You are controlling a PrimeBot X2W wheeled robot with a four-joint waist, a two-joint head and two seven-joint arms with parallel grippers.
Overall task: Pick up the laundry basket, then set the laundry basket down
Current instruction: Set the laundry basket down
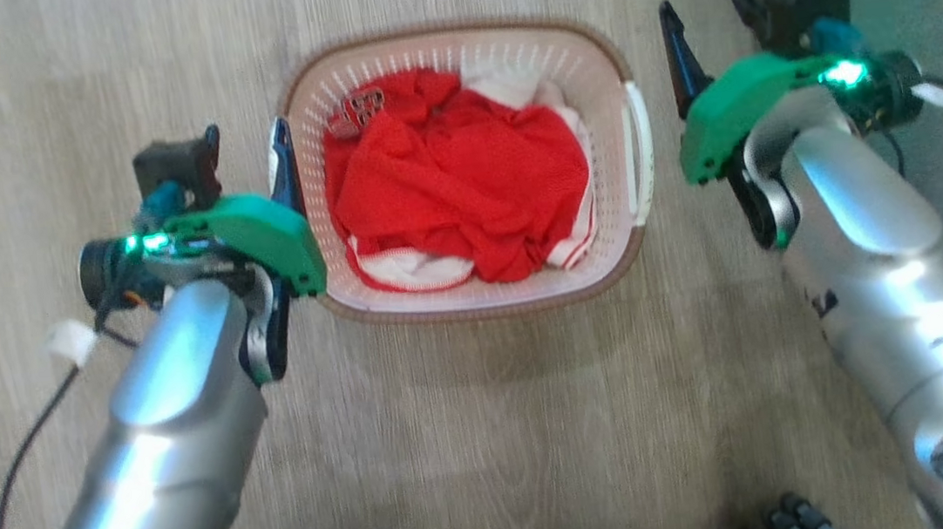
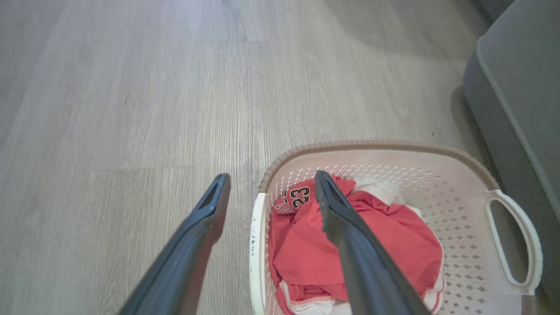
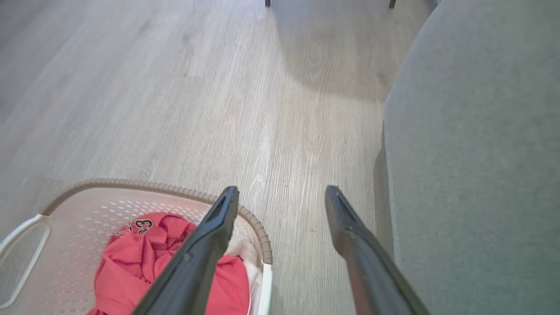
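The left end effector (image 2: 272, 177) is spread wide astride the left handle (image 2: 256, 245) of the laundry basket (image 1: 476, 308), one finger outside over the floor (image 1: 490, 438), the other above the red garment (image 1: 461, 169); I judge it should sink until the handle lies between its fingers, then close without pinching cloth; the right end effector (image 3: 282, 190), equally wide, stands just beside the right handle (image 1: 639, 150) without touching it, and needs to shift inward before closing; both should then rise together so nothing tips; the basket sits on the floor between the arms, cream, perforated, brown-rimmed, round-cornered, partly filled with red and white clothing; grey furniture (image 3: 472, 153) is near on its right.
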